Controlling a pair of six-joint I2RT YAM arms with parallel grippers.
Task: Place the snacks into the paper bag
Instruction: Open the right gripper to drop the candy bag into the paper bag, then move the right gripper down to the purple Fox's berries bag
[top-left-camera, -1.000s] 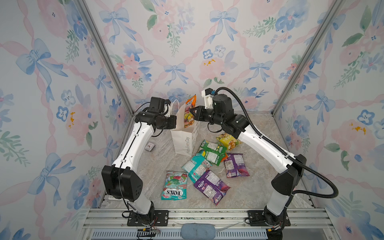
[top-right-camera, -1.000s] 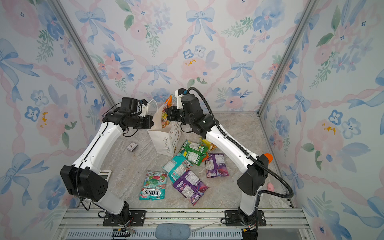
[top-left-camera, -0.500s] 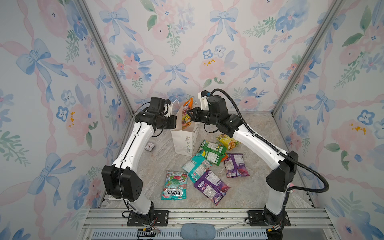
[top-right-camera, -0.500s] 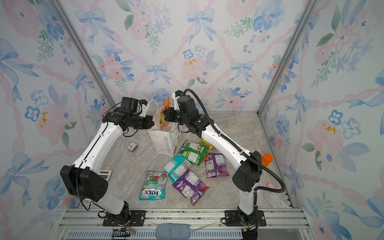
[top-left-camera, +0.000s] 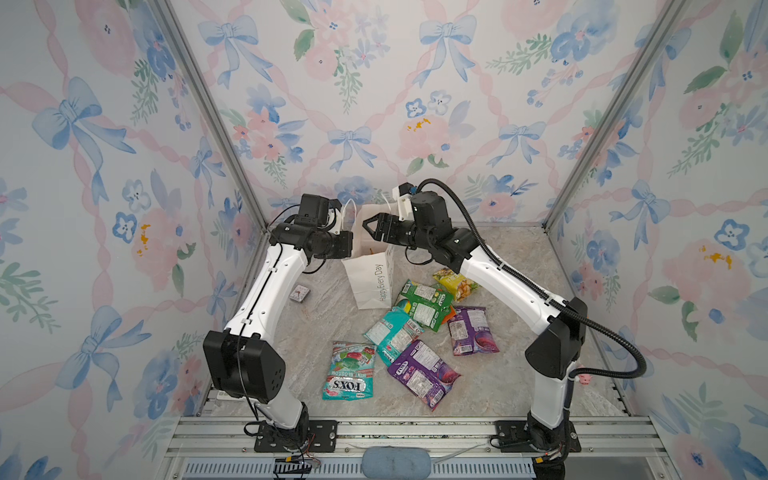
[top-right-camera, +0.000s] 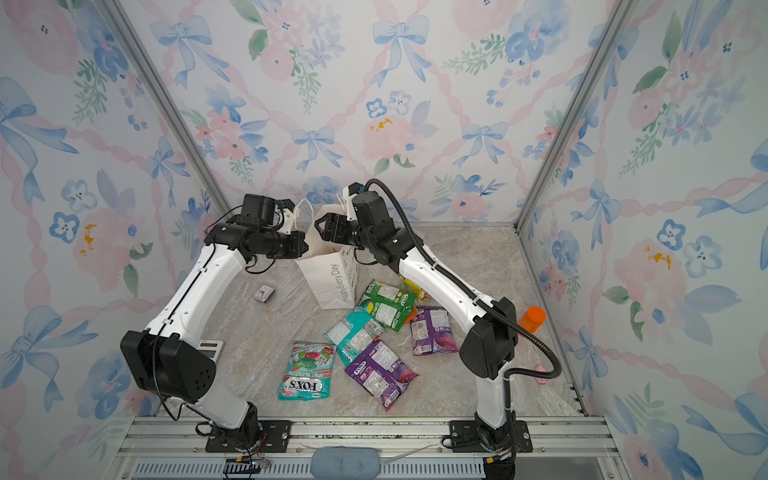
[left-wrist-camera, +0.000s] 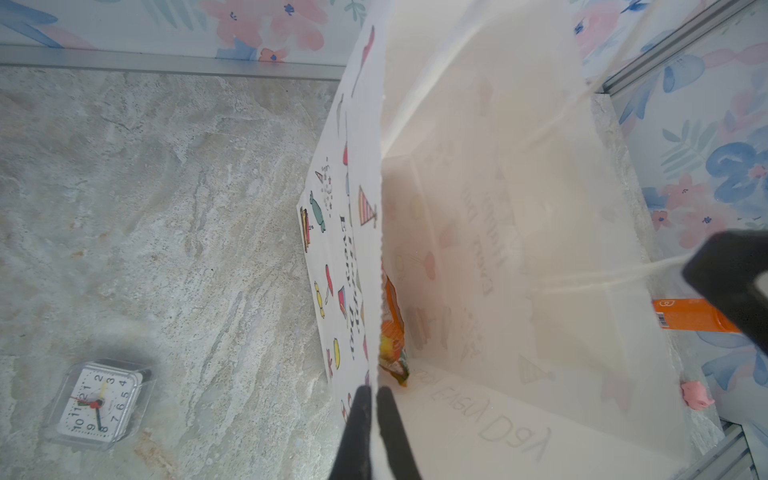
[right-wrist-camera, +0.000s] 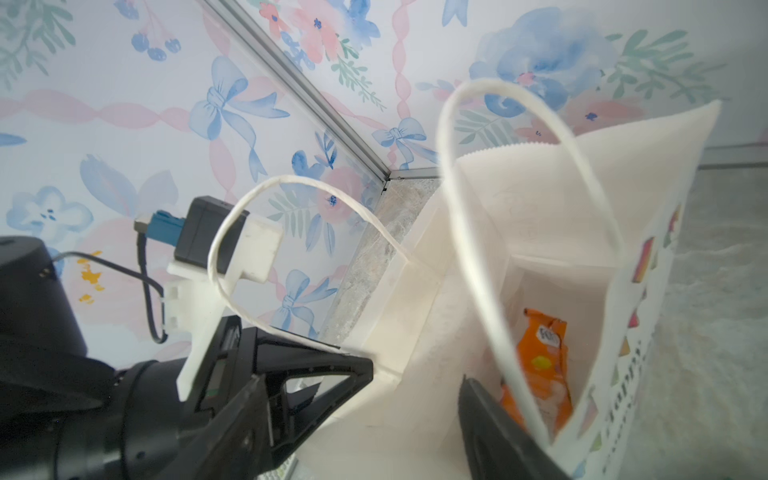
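Left jaws clamp the serrated paper bag (top-left-camera: 370, 282) rim; right jaws gape above its glossy packet (right-wrist-camera: 544, 365).

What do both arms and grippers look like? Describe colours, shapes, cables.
The left arm and right arm have white shells with black joint housings. The left gripper and right gripper are black tapered wedges. A thick ribbed black hose runs along the right arm; a thin black wire hangs by the left arm.

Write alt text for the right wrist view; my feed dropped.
An orange snack packet lies inside the open white paper bag, seen from above its mouth. The left claw is shut on the bag's rim, and two white cord handles loop up from the opening.
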